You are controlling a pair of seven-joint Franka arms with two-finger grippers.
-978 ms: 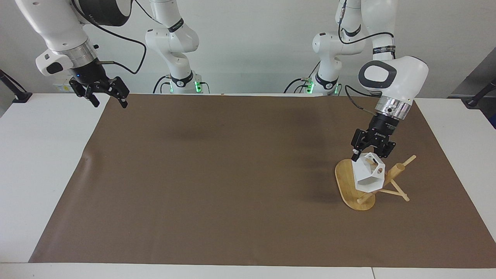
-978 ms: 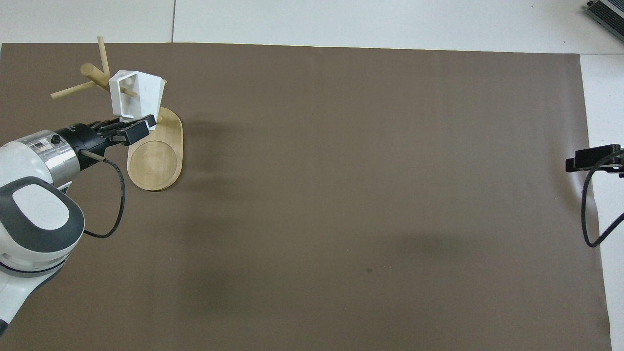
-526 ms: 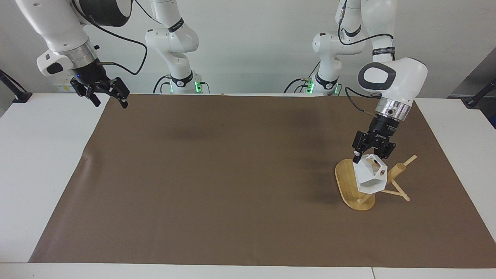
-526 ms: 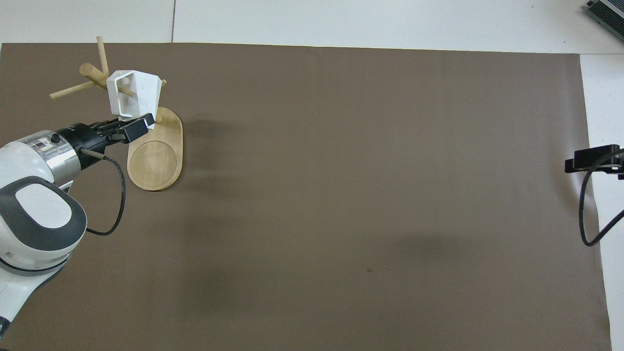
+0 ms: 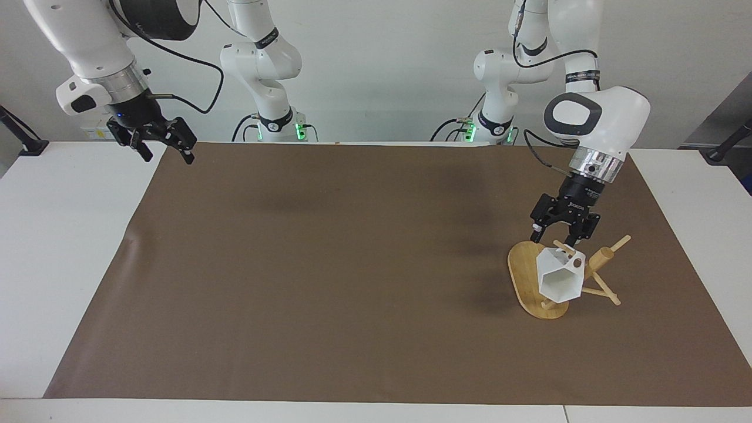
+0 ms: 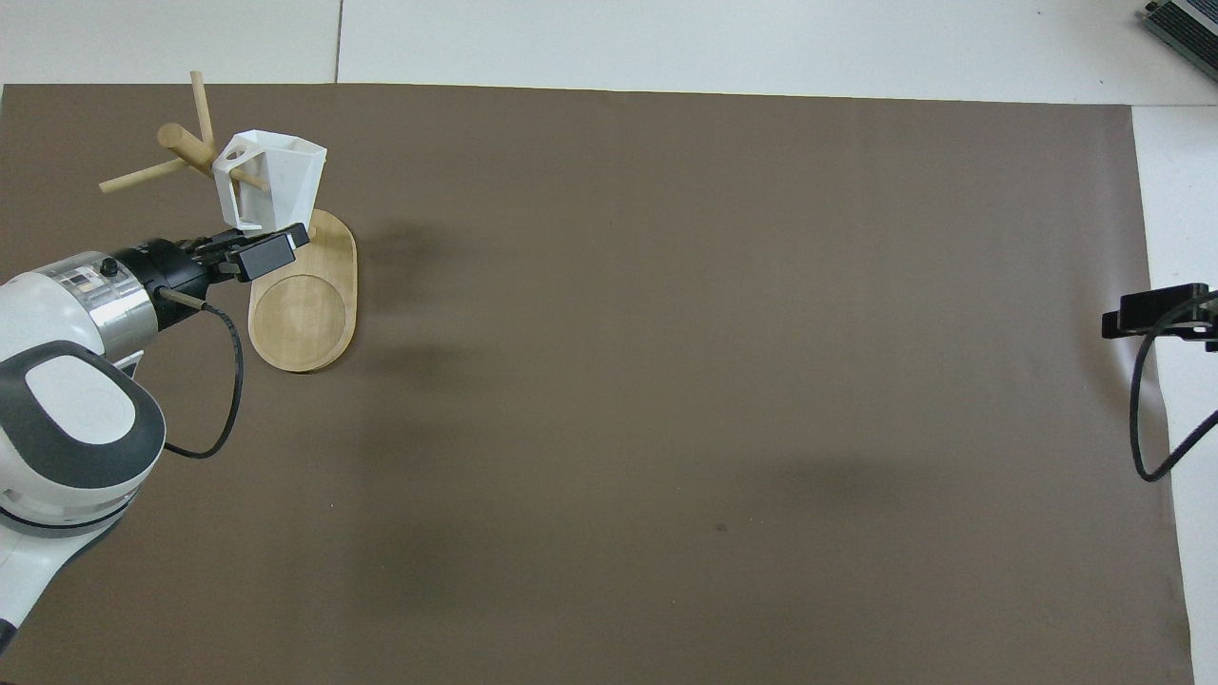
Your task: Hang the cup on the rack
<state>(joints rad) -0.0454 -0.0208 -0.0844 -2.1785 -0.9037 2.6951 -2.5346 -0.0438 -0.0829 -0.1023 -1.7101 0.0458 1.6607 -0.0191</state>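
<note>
Now that the left hand (image 5: 554, 239) has spread its fingers and let go, the cup (image 5: 560, 275) hangs on its own from one of the thin pegs of the rack (image 5: 603, 259), which passes through the handle's opening. A second ago that hand was pinched on the top of the cup, and half a second ago it was just loosening; at this moment its fingertips stand apart above the cup with a clear gap below them, over the part of the oval base nearer the robots. With the release the cup has dropped and swung, so its hexagonal rim faces more squarely out from the post and its body sits lower against the pegs than it did while gripped. The rack stands at the left arm's end of the surface on the brown mat (image 5: 352, 264), its base flat and apparently unmoved. The right hand (image 5: 160, 141) waits raised over the edge of the mat at its own end, fingers spread and holding nothing. My reading is that the hanging itself is done: the peg carries the cup's weight. What remains is for the left hand to draw away up and back without brushing the cup or the pegs, since a knock could slide it off.
</note>
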